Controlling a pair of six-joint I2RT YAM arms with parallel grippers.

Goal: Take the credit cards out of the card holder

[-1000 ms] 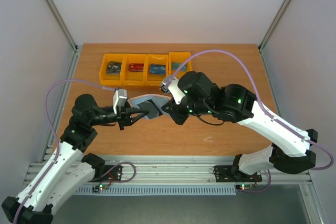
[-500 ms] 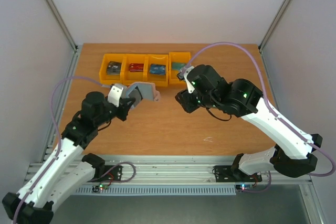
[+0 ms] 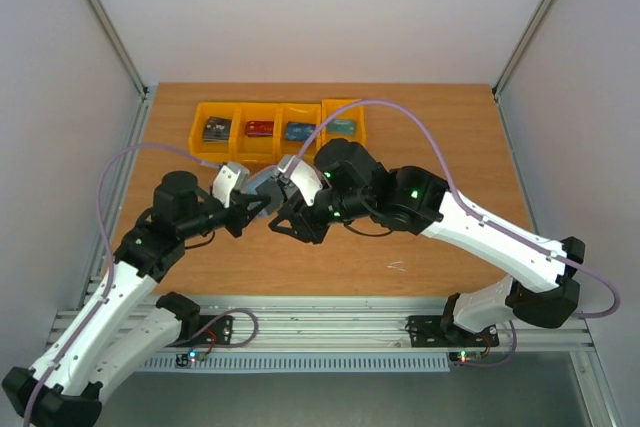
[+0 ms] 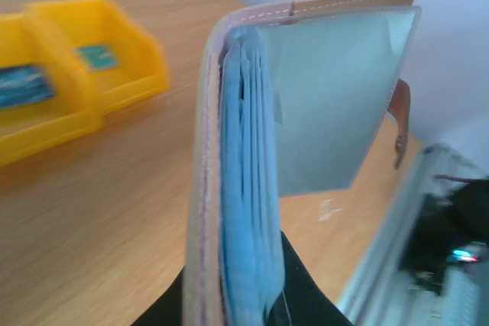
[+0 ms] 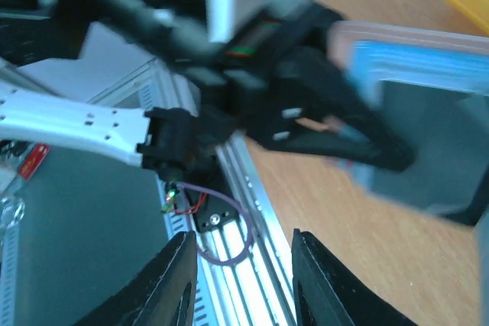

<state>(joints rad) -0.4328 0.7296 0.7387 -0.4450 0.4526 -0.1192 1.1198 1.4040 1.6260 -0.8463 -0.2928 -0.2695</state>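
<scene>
My left gripper (image 3: 256,207) is shut on the card holder (image 3: 266,185) and holds it up above the table, folded half open. In the left wrist view the card holder (image 4: 200,188) is edge-on: pinkish outer side, stacked light blue layers inside, a grey-blue flap standing open to the right. My fingers (image 4: 309,299) clamp its lower end. No credit card shows clear of the holder. My right gripper (image 3: 287,223) is open and empty, just in front of the holder. In the right wrist view my right gripper (image 5: 241,288) points at the left gripper and the holder (image 5: 416,62).
A row of yellow bins (image 3: 276,153) stands at the back of the table, each with a small flat item inside; two of the bins (image 4: 92,104) show in the left wrist view. The aluminium rail (image 5: 252,265) runs along the table's near edge.
The right gripper was at the holder, drew away to the right, and has now come forward-left to the holder again. The left gripper has kept hold and lowered the holder slightly.
</scene>
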